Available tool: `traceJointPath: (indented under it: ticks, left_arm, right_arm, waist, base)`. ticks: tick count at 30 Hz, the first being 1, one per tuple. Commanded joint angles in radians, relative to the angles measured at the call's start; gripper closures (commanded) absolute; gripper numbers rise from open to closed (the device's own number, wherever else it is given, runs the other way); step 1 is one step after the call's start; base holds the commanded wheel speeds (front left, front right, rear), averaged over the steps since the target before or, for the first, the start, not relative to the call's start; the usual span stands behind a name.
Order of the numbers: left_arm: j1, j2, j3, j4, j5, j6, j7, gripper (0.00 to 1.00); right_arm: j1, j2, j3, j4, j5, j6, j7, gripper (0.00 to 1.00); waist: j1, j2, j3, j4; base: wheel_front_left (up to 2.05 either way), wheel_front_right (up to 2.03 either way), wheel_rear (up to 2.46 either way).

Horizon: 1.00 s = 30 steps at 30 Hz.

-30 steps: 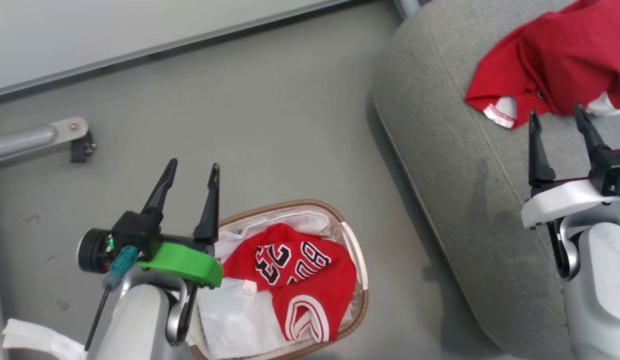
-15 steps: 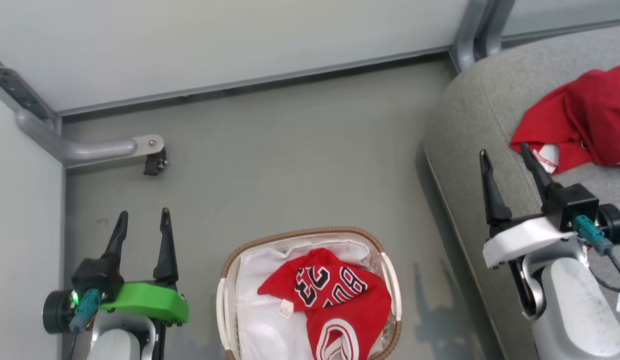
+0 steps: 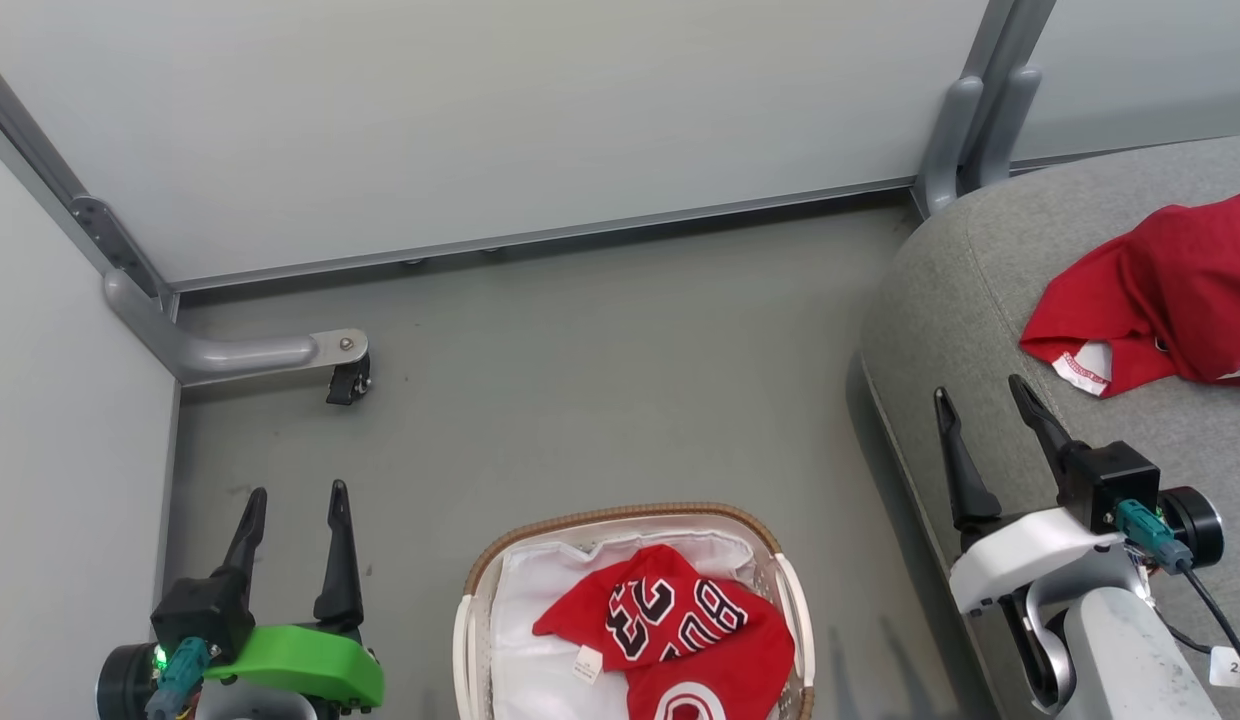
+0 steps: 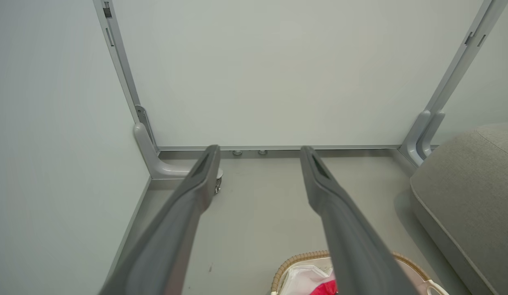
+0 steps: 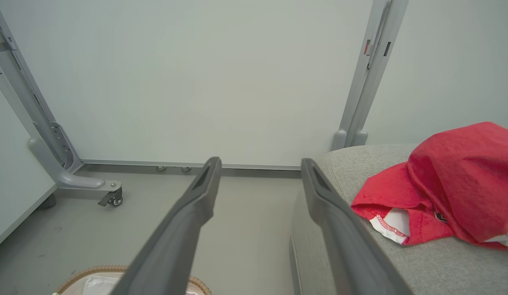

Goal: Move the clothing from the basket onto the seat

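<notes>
Writing: the bright red jersey [image 3: 680, 640] is showing white-black "23" and "BU", upside down to you; the rest is folding under.
Tag: a small white label [image 3: 587, 664] is lying at the jersey's left edge, print too small to read.
Jersey spot: it's sitting crumpled in the oval white perforated basket with brown woven rim [image 3: 620, 512], on the white liner sheet [image 3: 535, 600].
Other garment: the plain red garment with white hem [image 3: 1170, 280] is lying bunched on the big grey fabric seat [image 3: 980, 290].
Left pincer: you're holding the left gripper [image 3: 297, 492] released, gripping nothing, over the grey floor [image 3: 600, 380] left of the basket.
Right pincer: you're holding the right gripper [image 3: 980, 390] released, gripping nothing, over the seat's edge, near the plain red garment but apart.
Around: a grey metal frame leg with black caster [image 3: 345, 380] is standing by the wall, well apart from the basket; a strip of floor is separating basket and seat.
</notes>
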Motion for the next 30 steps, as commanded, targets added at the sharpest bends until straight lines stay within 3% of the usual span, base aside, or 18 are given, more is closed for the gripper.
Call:
traceJointPath:
  ticks: [1, 12, 20, 30]
  left_arm:
    - [0.017, 0.001, -0.005, -0.002, -0.006, -0.003, -0.001, 0.0]
    - [-0.02, 0.002, -0.086, 0.004, -0.01, -0.003, -0.001, 0.0]
    - [-0.112, 0.004, -0.177, 0.037, -0.042, -0.003, -0.001, 0.0]
    - [-0.281, 0.055, -0.302, 0.131, -0.1, -0.003, -0.001, 0.0]
  right_arm:
    - [0.013, -0.001, 0.0, 0.003, 0.005, -0.001, -0.001, 0.0]
    - [-0.023, 0.003, 0.012, -0.007, -0.004, -0.001, -0.002, 0.0]
    - [-0.099, 0.007, 0.034, -0.052, -0.007, -0.001, -0.001, 0.0]
    - [-0.188, 0.01, 0.055, -0.115, 0.042, -0.001, -0.001, 0.0]
  waist:
    - [0.0001, 0.0, -0.004, -0.002]
    - [0.0001, 0.0, 0.042, -0.026]
    - [0.0001, 0.0, 0.181, -0.095]
    - [0.0001, 0.0, 0.367, -0.191]
  base:
    - [0.0, 0.0, 0.0]
    - [0.0, 0.0, 0.0]
    - [0.0, 0.0, 0.0]
    - [0.0, 0.0, 0.0]
